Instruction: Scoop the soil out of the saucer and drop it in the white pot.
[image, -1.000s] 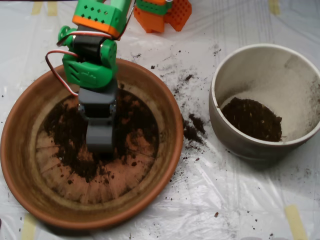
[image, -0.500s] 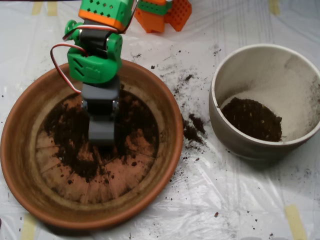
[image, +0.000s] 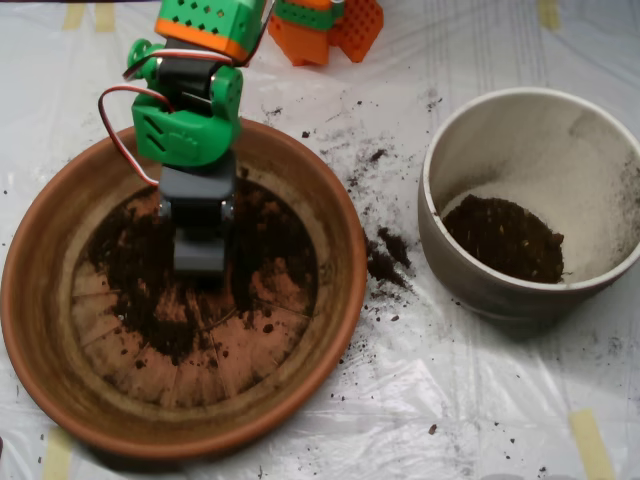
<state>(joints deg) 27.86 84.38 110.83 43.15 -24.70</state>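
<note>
The terracotta saucer (image: 60, 380) fills the left half of the overhead view. Dark soil (image: 140, 265) covers the upper part of its base, with bare orange patches toward the bottom. My grey scoop (image: 200, 250) hangs from the green arm over the soil, just above the saucer's middle and pointing down. Its halves read as one compact block with no gap, and what is inside is hidden. The white pot (image: 470, 290) stands at the right, apart from the saucer, with a heap of soil (image: 505, 238) in its bottom.
Spilled soil clumps (image: 385, 258) lie on the clear plastic sheet between saucer and pot. The orange and green arm base (image: 320, 25) stands at the top edge. Yellow tape strips (image: 590, 440) hold the sheet down.
The scoop has drawn back slightly toward the top of the picture, still near the saucer's middle. Its visible length is shorter. The soil and pot look unchanged.
</note>
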